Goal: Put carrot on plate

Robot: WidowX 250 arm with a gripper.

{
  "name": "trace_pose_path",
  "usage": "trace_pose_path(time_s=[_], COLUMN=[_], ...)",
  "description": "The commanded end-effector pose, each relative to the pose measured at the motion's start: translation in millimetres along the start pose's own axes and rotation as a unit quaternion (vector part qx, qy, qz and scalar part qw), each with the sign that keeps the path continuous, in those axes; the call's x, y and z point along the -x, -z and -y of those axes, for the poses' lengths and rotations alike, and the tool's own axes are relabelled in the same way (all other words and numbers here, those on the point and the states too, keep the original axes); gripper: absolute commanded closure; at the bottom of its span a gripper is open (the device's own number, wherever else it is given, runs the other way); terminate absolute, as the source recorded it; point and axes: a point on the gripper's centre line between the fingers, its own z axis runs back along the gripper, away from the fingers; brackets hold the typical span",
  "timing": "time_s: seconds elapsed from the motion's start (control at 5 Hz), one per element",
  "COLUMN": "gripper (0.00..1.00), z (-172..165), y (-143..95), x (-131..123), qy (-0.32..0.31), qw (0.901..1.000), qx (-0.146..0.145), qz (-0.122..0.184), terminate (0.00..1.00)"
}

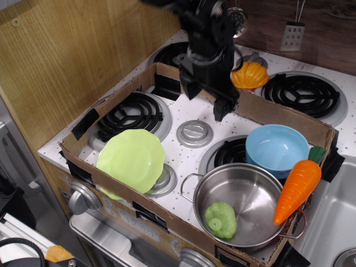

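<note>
The orange carrot (297, 186) with a green top lies at the right, leaning on the steel pot's rim and the cardboard wall. The lime-green plate (132, 160) sits tilted at the front left, over a stove knob and against the box's front wall. My gripper (206, 101) hangs above the back middle of the stove. It is blurred, with its two dark fingers (222, 107) spread apart and nothing between them. It is far from both the carrot and the plate.
A cardboard box wall (281, 114) rings the stove top. A steel pot (242, 203) at the front right holds a green toy (221, 219). A light blue bowl (276, 147) stands behind it. An orange pumpkin-shaped toy (251, 75) lies behind the box.
</note>
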Motion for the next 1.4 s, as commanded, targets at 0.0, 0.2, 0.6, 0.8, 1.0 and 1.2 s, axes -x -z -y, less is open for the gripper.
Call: trace_pose_path(time_s=[0.0, 0.2, 0.6, 0.8, 1.0, 1.2], gripper=[0.0, 0.0, 0.0, 0.0, 0.0, 0.0], z=[14, 45, 88, 100, 108, 118], y=[-64, -73, -91, -110, -115, -104], x=[-28, -22, -24, -27, -17, -4], qy=[-0.031, -0.113, -0.168, -0.171, -0.173, -0.149], qw=[0.9986, 0.9899, 0.9807, 0.98, 0.9808, 0.9844], qx=[-0.043, -0.07, -0.059, -0.047, -0.031, 0.022], qz=[-0.008, -0.048, -0.08, -0.09, -0.085, -0.09], terminate=[0.0, 0.0, 0.0, 0.0, 0.0, 0.0])
